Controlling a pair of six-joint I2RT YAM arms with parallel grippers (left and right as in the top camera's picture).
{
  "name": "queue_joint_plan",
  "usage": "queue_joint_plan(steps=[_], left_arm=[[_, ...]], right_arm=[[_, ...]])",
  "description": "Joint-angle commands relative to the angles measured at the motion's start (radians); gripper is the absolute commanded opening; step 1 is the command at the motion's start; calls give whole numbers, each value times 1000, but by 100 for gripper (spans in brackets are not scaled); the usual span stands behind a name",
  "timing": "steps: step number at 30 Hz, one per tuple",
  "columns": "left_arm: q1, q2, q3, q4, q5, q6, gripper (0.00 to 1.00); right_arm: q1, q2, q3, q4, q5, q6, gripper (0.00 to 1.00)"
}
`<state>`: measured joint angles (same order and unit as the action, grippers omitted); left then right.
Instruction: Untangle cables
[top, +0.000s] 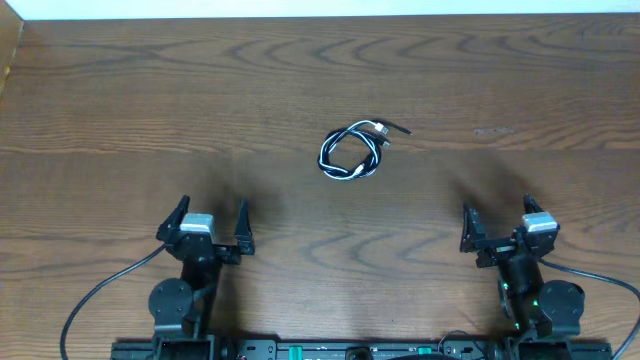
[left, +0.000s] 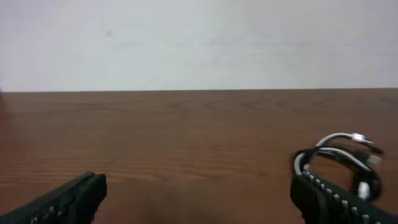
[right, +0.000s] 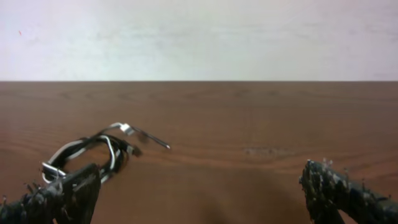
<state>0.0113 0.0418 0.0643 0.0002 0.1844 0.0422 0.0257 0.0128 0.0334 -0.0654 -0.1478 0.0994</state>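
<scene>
Not much to report, honestly. The big wooden table (top: 120, 100) is mostly bare wood, and both arms sit at the near edge, well apart from the only thing that matters.

The left gripper (top: 213, 206) has its fingers spread wide with nothing between them. Same for the right gripper (top: 497, 208): wide apart, holding nothing. Neither one touches anything.

The cables (top: 340, 170) lie in one small coil out past the middle of the table, roughly between the two arms and a bit further out. From the right wrist view you can see the white cord (right: 65, 149) and the black cord (right: 93, 142) looped through each other. A little plug (right: 127, 129) and a thin dark tip (right: 158, 143) poke out to one side.

So my read: nothing's been untangled yet. The whole job is left, meaning reach out, grab a cord in each gripper, and pull the loops apart.
</scene>
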Motion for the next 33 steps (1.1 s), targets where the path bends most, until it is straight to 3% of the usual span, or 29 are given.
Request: queue_joint_plan(steps=[1, 10, 19, 27, 33], left_arm=[[3, 76, 114, -25, 101, -18, 99], [2, 430, 406, -97, 330, -19, 99], [-108, 767, 743, -278, 366, -21, 99], [-285, 1128, 1136, -575, 339, -31, 99], [-304, 1393, 1402, -808, 334, -55, 99]], right_arm=[[8, 16, 68, 1, -26, 38, 99], [8, 246, 257, -6, -108, 39, 99], [8, 632, 580, -209, -199, 37, 99], [8, 944, 932, -520, -203, 34, 99], [7, 1110, 1105, -650, -203, 8, 99]])
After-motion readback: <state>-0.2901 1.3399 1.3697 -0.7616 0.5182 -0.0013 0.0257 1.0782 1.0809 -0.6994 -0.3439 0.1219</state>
